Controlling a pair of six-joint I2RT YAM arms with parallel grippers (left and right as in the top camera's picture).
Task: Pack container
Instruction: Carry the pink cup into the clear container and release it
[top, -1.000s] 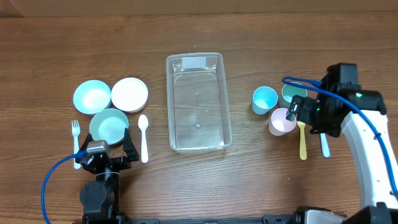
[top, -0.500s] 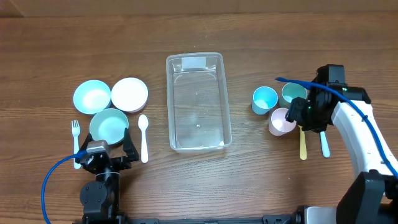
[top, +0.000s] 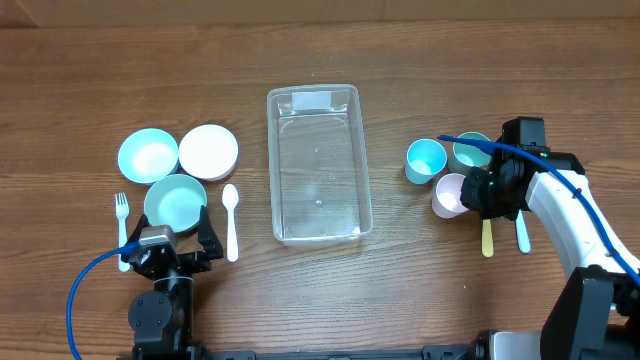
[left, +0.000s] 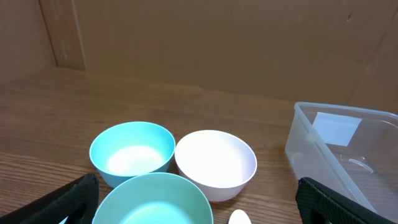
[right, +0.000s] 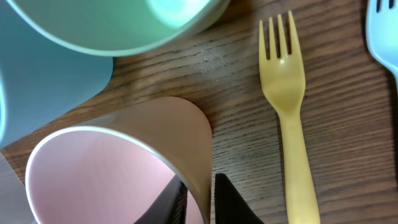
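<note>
Overhead: clear container (top: 318, 190) lies mid-table, label end away from robot. Left gripper (top: 168, 243), left of container & nearer robot, jaws spread wide, gripping nothing. Right gripper (top: 470, 190), right of container, pinches pink cup (top: 450, 196) wall w/ one finger inside, one outside.

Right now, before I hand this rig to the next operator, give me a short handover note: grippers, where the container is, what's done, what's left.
Left gripper: open, idle beside the green bowl.
Right gripper: fingers astride the pink cup wall, one inside and one outside; I cannot tell whether it is clamped. The cup stands on the table.
Container: centre of the table, empty.
Done: nothing packed.
Left: everything; the pink cup looks like the first item to go in.
</note>
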